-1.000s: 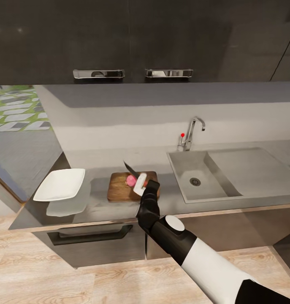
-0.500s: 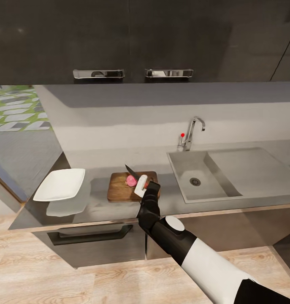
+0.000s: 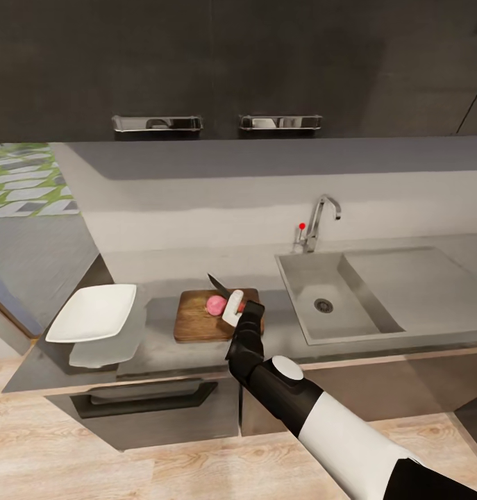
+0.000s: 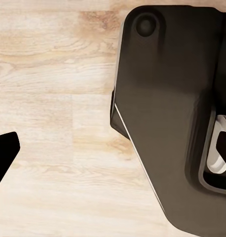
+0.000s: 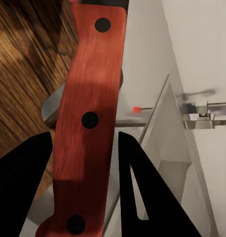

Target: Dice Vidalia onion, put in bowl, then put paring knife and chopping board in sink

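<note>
Red-handled knife [image 5: 88,123] clamped between the right gripper's [image 3: 237,307] fingers, blade over the pink onion [image 3: 216,304] on the brown board [image 3: 196,318], white bowl [image 3: 92,312] far left, sink [image 3: 335,295] right, left gripper's [image 4: 4,153] opening unclear above wood floor [image 4: 54,98]

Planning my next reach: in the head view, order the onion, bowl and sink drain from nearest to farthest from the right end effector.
1. Onion: on the board, just left of the right end effector.
2. Drain: in the sink, to its right.
3. Bowl: far left on the counter.
</note>
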